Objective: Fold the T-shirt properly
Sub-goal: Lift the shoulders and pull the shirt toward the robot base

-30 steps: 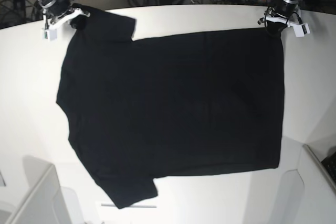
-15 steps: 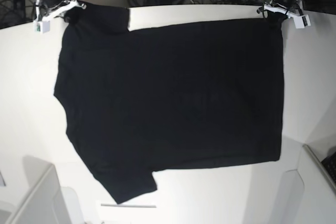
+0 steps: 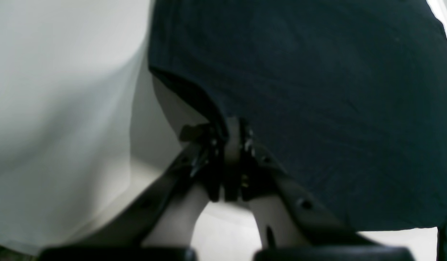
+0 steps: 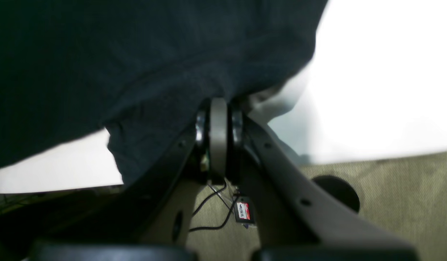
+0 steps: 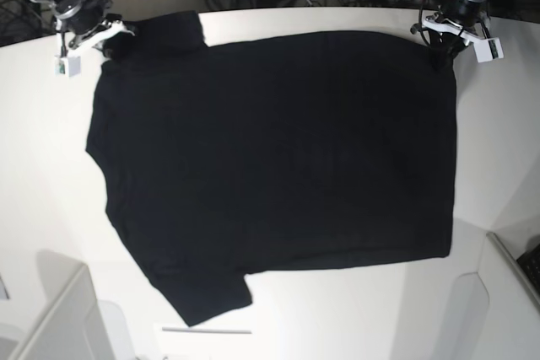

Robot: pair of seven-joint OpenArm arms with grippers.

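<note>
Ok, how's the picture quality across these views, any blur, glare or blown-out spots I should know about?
Base view: sharp overall, but the T-shirt is so dark its folds barely show. Left wrist view: soft and dim, with the left gripper blurred up close. Right wrist view: the white table is blown out, and the right gripper is out of focus.

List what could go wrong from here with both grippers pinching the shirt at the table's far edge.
1. The left gripper holds only a thin bit of the T-shirt's corner; a pull could slip it free.
2. The right gripper clamps cloth past the table edge, so that sleeve may droop off.
3. Uneven pulling could skew the flat cloth.
</note>
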